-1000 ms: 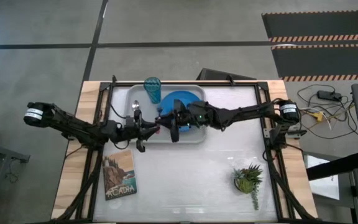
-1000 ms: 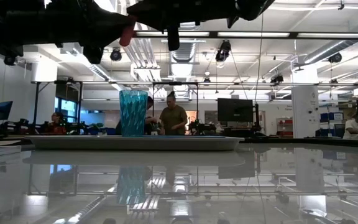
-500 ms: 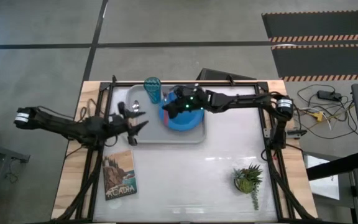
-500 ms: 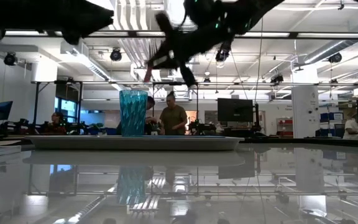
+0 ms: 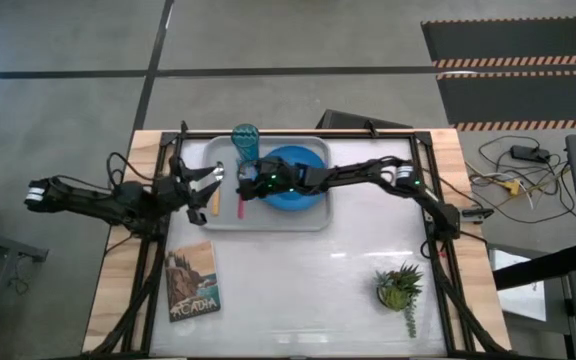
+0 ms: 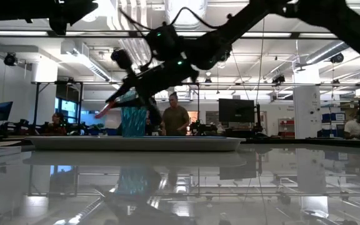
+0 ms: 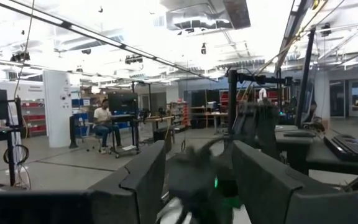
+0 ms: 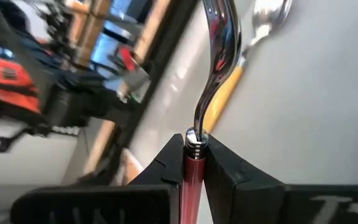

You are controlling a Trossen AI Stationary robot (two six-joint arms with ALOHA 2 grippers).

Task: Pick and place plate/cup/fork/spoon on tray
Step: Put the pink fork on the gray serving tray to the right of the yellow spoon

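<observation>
Right gripper clamped on the fork, pink handle pinched between the jaws, held above the tray toward its 9 o'clock side. Spoon already flat on the tray, just beside the fork; cup upright at the tray's 11 o'clock corner; plate near the middle. Left gripper hovering at the tray's 9 o'clock edge, jaws apart, empty.

Risks, as a guess: released too high, the fork bouncing over the rim or onto the spoon; a sideways swing tipping the cup; the two grippers colliding.

Glossy white tabletop, book at 7 o'clock, small plant at 4 o'clock. Open workshop behind, person standing far off.
</observation>
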